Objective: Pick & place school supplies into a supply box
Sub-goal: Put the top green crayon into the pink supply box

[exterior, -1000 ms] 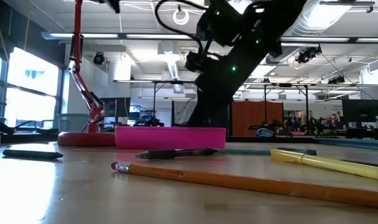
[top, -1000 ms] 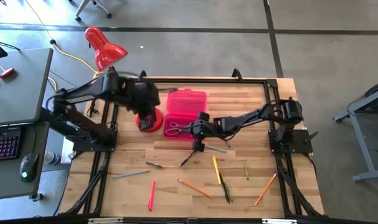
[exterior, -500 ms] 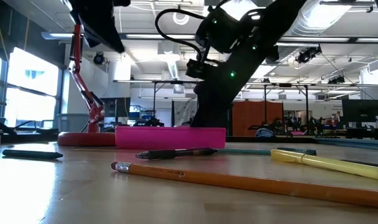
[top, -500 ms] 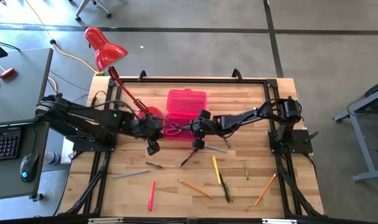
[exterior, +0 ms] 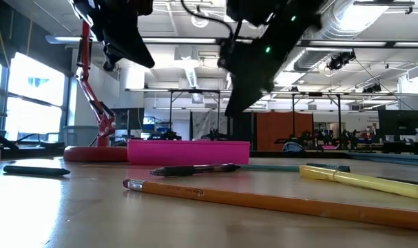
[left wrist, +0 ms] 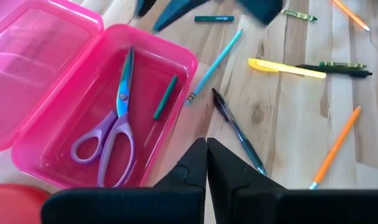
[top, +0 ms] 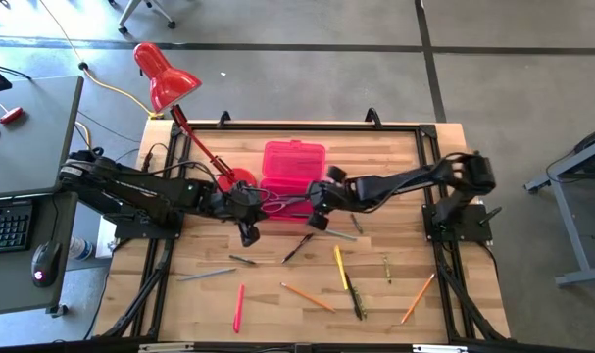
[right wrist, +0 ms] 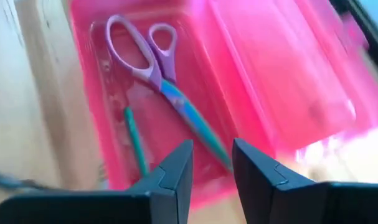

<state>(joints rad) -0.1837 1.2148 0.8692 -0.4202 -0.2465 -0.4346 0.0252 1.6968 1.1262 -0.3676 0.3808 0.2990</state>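
I see a wooden worktop (top: 395, 157) carrying the open pink box (top: 293, 157), a lamp base (top: 240, 180), and scattered pencils (top: 307, 296) and pens (top: 296, 248).

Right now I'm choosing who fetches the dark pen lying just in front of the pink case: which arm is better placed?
Probably left. The left gripper hangs just beside the dark pen, fingers shut and empty. The right gripper, open, points into the pink case, where the scissors lie.

Looked like a big open robotics lab or workshop: bare concrete floor (top: 307, 88), exposed ceiling ducts (exterior: 363, 41) and strip lights, a wooden desk (top: 395, 294) with a bolted-on black frame, plus a side workstation with keyboard (top: 5, 227) and mouse (top: 42, 263).
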